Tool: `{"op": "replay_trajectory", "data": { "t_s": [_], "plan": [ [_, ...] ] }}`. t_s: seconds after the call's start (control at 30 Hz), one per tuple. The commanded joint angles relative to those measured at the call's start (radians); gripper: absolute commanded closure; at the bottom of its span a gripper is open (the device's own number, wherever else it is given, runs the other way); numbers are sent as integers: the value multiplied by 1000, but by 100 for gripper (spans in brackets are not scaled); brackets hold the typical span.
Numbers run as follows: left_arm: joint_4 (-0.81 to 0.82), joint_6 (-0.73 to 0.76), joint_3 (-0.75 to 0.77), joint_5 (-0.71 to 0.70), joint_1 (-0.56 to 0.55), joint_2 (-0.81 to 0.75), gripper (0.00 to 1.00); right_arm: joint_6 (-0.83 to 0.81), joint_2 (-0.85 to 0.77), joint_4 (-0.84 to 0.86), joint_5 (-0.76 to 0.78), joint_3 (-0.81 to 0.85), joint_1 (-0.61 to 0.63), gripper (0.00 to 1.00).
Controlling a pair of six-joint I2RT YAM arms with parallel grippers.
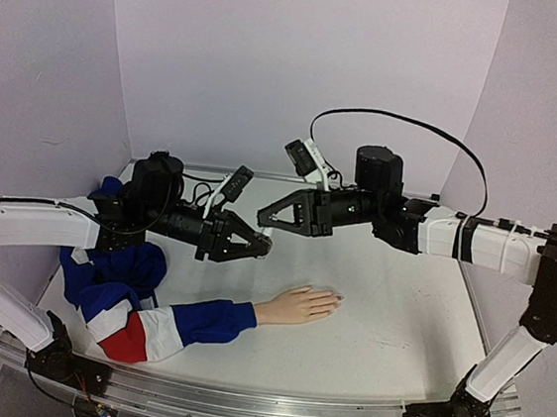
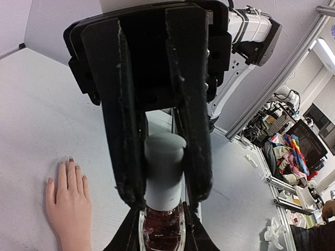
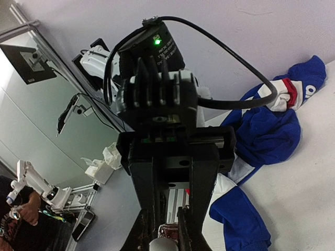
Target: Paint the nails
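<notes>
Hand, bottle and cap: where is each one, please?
hand (image 2: pixel 70 212), left wrist view, on its back.
bottle (image 2: pixel 162 234), left wrist view, on its dark glass.
cap (image 2: pixel 164 170), left wrist view, on its grey side.

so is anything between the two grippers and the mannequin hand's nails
Nothing visible: the left gripper and right gripper hang over the table beyond the mannequin hand, its nails uncovered. The polish bottle they hold is still capped.
</notes>
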Motion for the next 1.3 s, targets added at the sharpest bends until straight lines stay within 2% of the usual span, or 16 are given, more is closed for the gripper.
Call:
{"op": "replay_trajectory", "data": {
  "t_s": [0.0, 0.07, 0.13, 0.3, 0.43, 0.63, 0.7, 0.87, 1.03, 1.1, 1.2, 1.27],
  "plan": [
    [39, 13, 52, -68, 8, -43, 100, 22, 2, 96, -18, 0, 25, 95],
    [39, 23, 50, -116, 9, -54, 100, 31, 1, 108, 4, -14, 37, 100],
    [46, 37, 47, -198, 9, -68, 100, 44, -2, 120, 41, -31, 46, 100],
    [155, 82, 20, -401, 9, -98, 100, 117, 12, 142, 271, -76, 77, 100],
    [222, 134, 41, -545, 9, -70, 100, 177, 30, 97, 555, -76, 130, 100],
    [375, 196, 84, -701, 6, 51, 100, 383, 80, -163, 1160, 15, 262, 100],
    [405, 203, 95, -735, 2, 98, 100, 449, 106, -189, 1255, 42, 299, 100],
    [426, 226, 70, -767, -23, 148, 100, 471, 107, -232, 1325, 99, 325, 100],
    [422, 208, -28, -752, -41, 120, 100, 355, 68, -234, 1299, 111, 318, 100],
    [397, 180, -66, -745, -42, 96, 100, 298, 42, -233, 1250, 109, 299, 86],
    [275, 150, -77, -727, -41, 63, 100, 226, -12, -234, 1145, 99, 253, 67],
    [167, 139, -56, -713, -40, 49, 100, 187, -54, -234, 1072, 86, 210, 58]
  ]
}}
